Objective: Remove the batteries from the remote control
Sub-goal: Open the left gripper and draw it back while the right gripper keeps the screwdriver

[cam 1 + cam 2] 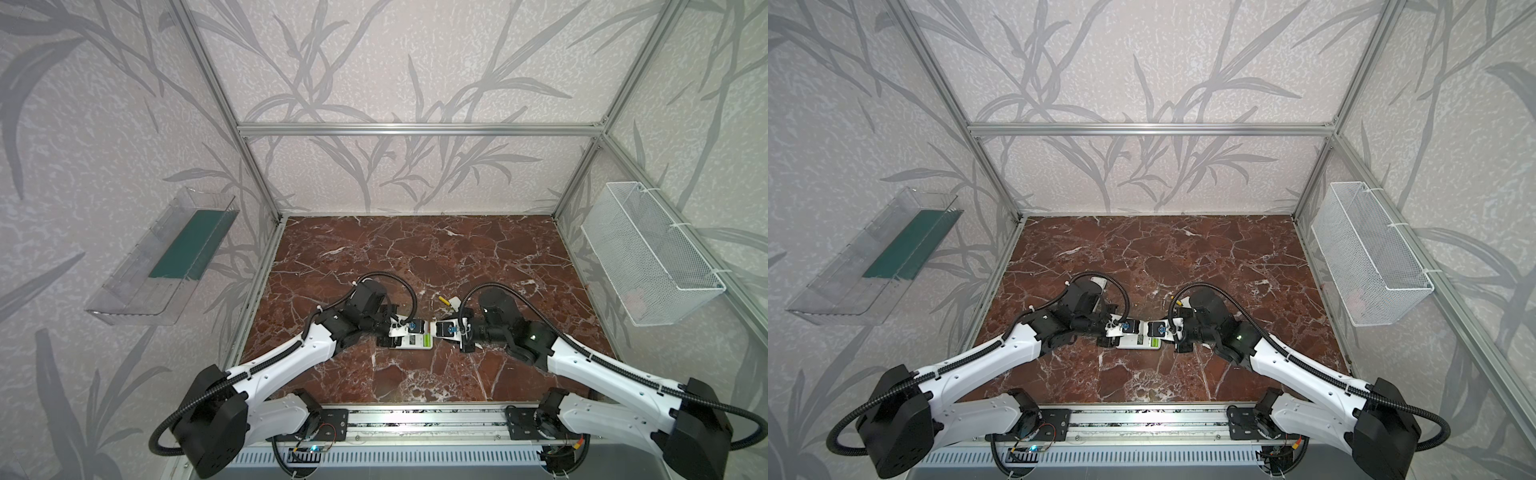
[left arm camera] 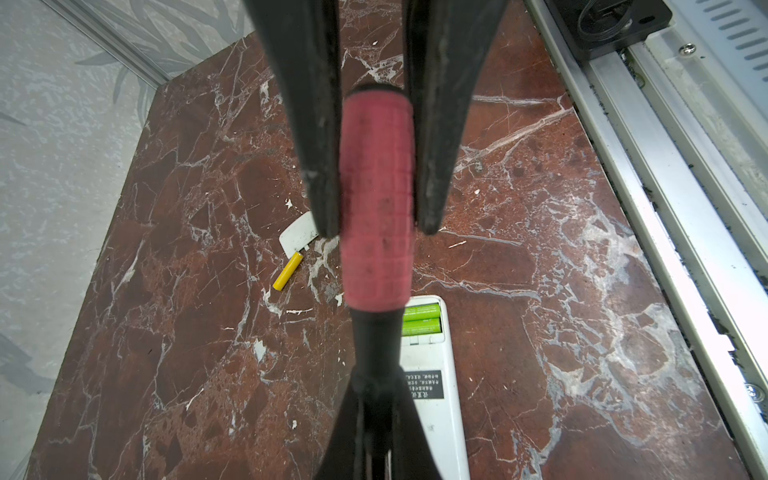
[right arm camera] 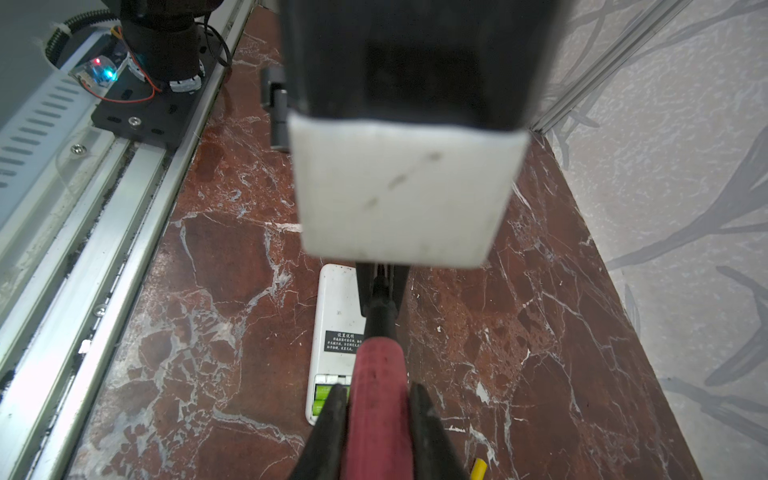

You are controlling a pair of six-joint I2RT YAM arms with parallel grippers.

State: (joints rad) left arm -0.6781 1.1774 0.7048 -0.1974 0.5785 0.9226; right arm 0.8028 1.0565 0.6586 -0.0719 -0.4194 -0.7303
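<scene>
Found a white plastic remote control (image 2: pixel 432 374) lying back-up on the red-brown, white-veined marble-look desk (image 1: pixel 457 257), about midway between the left and right edges and nearer the front edge. Noted its bay open at one end, with two lime-green cylindrical batteries (image 2: pixel 420 321) seated side by side inside. Read a black label (image 3: pixel 344 341) with white Chinese print on the remote's back: made out the heading 设置说明 in the right wrist view, failed to make out the finer lines.

Saw a slim yellow battery (image 2: pixel 288 271) loose on the desk, off the remote toward the rear edge, just beside a small white rectangular plastic cover (image 2: pixel 298 235).

Held a screwdriver (image 2: pixel 376 199) with a grid-textured pink-red handle and dark shaft roughly parallel to the remote, left tool (image 2: pixel 378 230) clamped on the shaft. Had the right tool (image 3: pixel 379 297) at the handle, one jaw on either side; could not tell whether pressing on it.

Caught the cover in the left wrist view and both top views; got merely the yellow battery's tip (image 3: pixel 478 467) at the frame edge in the right wrist view. Made out the green batteries (image 1: pixel 427 342) in both top views as a small bright patch.
</scene>
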